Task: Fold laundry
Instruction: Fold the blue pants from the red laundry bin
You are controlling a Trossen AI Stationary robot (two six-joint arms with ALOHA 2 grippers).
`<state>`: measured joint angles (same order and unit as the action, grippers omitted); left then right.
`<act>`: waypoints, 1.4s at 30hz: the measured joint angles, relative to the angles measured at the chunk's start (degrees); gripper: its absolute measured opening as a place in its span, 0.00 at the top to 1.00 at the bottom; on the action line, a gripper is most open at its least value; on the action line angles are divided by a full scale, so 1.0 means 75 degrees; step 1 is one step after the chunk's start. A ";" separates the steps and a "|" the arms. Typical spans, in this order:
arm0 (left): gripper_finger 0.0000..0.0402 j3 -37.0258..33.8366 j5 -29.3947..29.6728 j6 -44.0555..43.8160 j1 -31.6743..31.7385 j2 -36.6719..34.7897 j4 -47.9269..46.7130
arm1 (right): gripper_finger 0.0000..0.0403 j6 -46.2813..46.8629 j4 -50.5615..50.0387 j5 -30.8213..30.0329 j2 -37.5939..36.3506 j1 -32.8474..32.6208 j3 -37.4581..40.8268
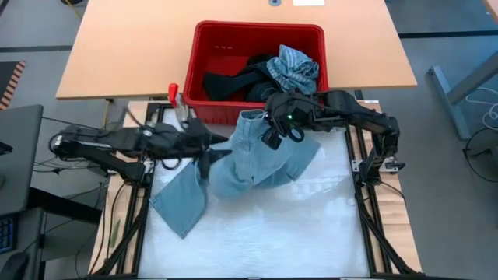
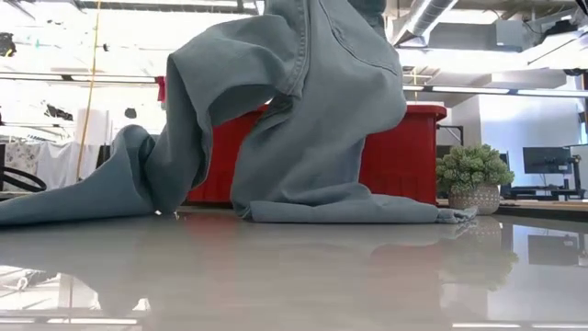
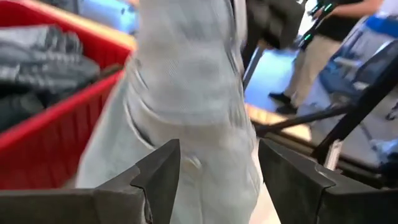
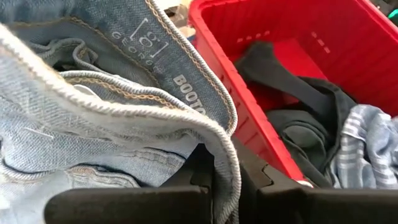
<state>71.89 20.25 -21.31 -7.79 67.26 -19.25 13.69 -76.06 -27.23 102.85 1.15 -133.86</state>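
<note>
Light blue jeans (image 1: 264, 155) lifted by the waistband just in front of the red basket (image 1: 210, 43), legs trailing down onto the white table (image 1: 311, 225) and away from the basket. Right gripper (image 4: 233, 177) clamped on the waistband hem, holding the jeans up beside the basket's front wall. Left gripper (image 3: 217, 168) level with the hanging denim, fingers (image 3: 158, 171) spread apart with cloth between them, nothing pinched. Best done by closing the left gripper on the waistband's free side, then drawing both grips apart and away from the basket to spread the legs flat. Remaining laundry (image 1: 268, 74), dark and striped, inside the basket.
</note>
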 joint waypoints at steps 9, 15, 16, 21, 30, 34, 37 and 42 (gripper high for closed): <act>0.49 -0.0005 0.0445 -0.0252 -0.0031 0.1129 0.0497 | 0.87 -0.0085 -0.0054 0.0082 0.0000 0.0358 0.0000; 0.49 -0.0005 0.1179 -0.0428 0.0132 0.1642 0.1287 | 0.87 -0.0015 -0.0031 0.0232 0.0000 0.0423 0.0000; 0.49 -0.0005 0.1190 -0.0428 0.0169 0.1725 0.1531 | 0.87 0.0011 -0.0026 0.0231 0.0000 0.0423 0.0000; 0.49 -0.0005 0.1174 -0.0247 0.0442 0.1996 0.2017 | 0.87 0.0035 -0.0054 0.0310 0.0000 0.0385 0.0000; 0.84 -0.0008 0.1642 -0.0186 0.0437 0.1890 0.1385 | 0.87 -0.0269 -0.0940 0.0450 0.0000 0.0303 0.0000; 0.98 -0.0008 0.1628 0.0007 0.0282 0.1576 0.1379 | 0.87 -0.0596 -0.1225 0.0598 -0.0056 0.0395 0.0000; 1.00 -0.0008 0.1445 -0.0184 0.0185 0.1222 0.1058 | 0.87 -0.0696 -0.1436 0.0914 -0.0152 0.0536 0.0000; 1.00 -0.0008 0.1231 -0.0648 0.0056 0.0594 0.0371 | 0.87 -0.1068 -0.1412 0.1297 -0.0330 0.0565 0.0005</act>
<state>71.83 29.48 -26.17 -7.38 71.71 -16.46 5.68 -86.65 -17.50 100.37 5.38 -133.82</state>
